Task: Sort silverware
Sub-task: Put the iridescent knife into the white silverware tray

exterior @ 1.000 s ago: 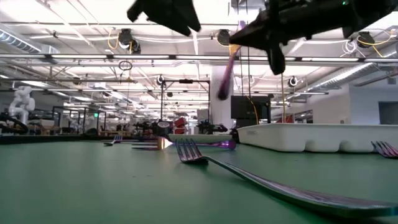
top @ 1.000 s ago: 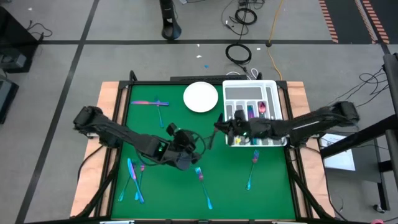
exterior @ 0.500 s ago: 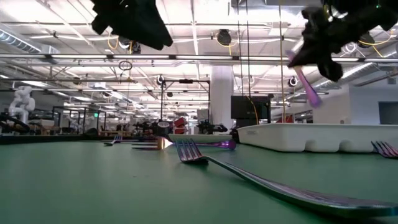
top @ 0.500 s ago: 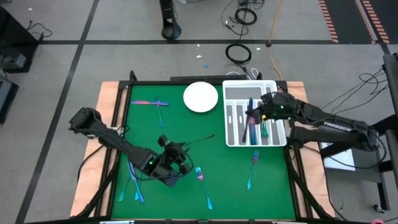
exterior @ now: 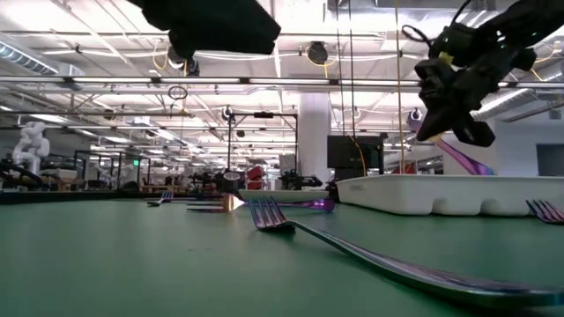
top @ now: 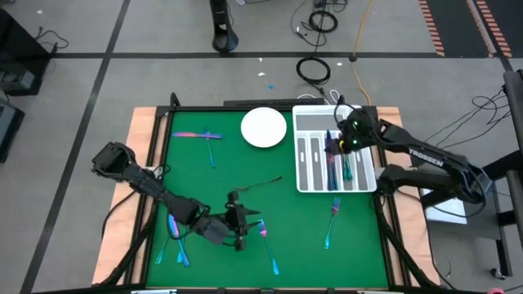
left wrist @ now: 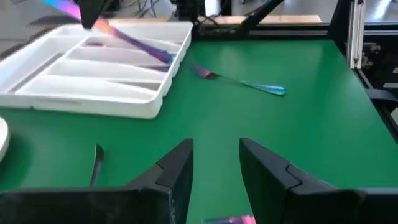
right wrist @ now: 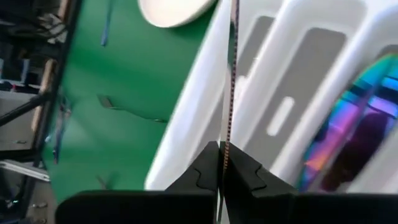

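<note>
High view, white slotted tray (top: 304, 180): taken as the landmark, set at the far right of the green surface (top: 204, 175).
High view, right gripper (top: 333, 145): held over the middle of the tray, pinching a slim iridescent utensil (top: 332, 167) whose free end lies along a tray slot.
High view, tray contents: teal and pink silverware (top: 346, 167) is seen in the slots right of the held utensil.
High view, left gripper (top: 242, 227): hung over the surface well left of and nearer than the tray, beside a fork (top: 267, 242).
High view, other silverware: a fork (top: 331, 220) lies just near of the tray; a dark fork (top: 257, 186) left of it; a cluster (top: 176, 237) far left; a crossed pair (top: 202, 137) left of the white plate (top: 263, 127), which sits touching or just left of the tray.
Low view: the right gripper (exterior: 454, 119) is raised above the tray wall (exterior: 423, 192), the utensil (exterior: 467, 159) slanting down from it into the tray; a fork (exterior: 370, 255) stretches across the foreground.
Left wrist view: the left gripper (left wrist: 216, 158) is spread, nothing between its fingers; the tray (left wrist: 81, 99) and the held utensil (left wrist: 134, 42) are seen beyond, a fork (left wrist: 239, 82) beside the tray.
Right wrist view: the right gripper (right wrist: 223, 157) is pressed onto the thin edge of the utensil (right wrist: 231, 74), over tray slots holding iridescent pieces (right wrist: 354, 124).
</note>
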`<state>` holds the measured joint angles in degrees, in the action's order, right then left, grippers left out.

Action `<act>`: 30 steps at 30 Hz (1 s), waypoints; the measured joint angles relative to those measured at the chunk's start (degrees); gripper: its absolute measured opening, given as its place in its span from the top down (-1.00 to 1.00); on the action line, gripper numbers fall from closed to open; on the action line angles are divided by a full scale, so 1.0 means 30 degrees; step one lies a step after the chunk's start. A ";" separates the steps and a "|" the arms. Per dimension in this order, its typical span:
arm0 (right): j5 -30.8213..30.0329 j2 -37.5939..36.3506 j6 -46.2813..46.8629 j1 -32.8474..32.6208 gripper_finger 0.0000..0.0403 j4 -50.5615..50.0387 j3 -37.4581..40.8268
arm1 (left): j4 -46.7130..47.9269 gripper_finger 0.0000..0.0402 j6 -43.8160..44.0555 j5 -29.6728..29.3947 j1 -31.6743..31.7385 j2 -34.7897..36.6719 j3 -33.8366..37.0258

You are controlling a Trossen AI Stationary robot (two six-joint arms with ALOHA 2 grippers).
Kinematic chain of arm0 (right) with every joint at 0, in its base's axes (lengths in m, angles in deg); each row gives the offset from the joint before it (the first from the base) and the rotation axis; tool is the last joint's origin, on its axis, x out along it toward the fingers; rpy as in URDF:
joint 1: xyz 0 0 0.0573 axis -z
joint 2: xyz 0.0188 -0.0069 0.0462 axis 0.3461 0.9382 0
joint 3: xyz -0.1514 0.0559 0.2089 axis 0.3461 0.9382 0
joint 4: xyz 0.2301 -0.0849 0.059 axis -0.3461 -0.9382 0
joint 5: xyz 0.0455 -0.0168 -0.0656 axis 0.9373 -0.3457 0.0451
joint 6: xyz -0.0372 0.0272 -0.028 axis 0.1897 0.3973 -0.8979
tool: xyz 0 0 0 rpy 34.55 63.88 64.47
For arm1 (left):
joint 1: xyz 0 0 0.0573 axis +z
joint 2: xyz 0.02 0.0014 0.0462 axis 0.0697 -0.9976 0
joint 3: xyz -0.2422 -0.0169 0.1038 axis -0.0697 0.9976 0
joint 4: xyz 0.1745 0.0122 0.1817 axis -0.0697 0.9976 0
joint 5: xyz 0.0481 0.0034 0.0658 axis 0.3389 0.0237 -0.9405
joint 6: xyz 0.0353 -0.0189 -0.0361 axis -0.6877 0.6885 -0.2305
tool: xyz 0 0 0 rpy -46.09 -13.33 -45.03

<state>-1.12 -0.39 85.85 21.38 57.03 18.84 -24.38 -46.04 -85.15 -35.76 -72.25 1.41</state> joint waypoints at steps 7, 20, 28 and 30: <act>0.1715 0.1250 -0.1465 0.2499 1.00 -0.0526 -0.0003 | -0.0287 0.34 -0.0596 0.0672 0.0006 0.0000 0.0000; 0.2750 0.3796 -0.4300 0.5407 1.00 -0.3529 -0.2210 | 0.0144 0.34 -0.0620 0.0713 0.0101 0.0000 0.0007; 0.1045 0.5584 -0.4526 0.5226 1.00 -0.4328 -0.2254 | 0.0163 0.34 -0.0620 0.0713 0.0137 0.0000 0.0007; 0.0734 0.5840 -0.4473 0.5007 1.00 -0.4357 -0.2224 | 0.0228 0.34 -0.0620 0.0713 0.0137 0.0000 0.0007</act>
<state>1.08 17.13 72.43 36.40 43.95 12.17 -23.70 -47.90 -83.01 -35.35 -72.25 1.43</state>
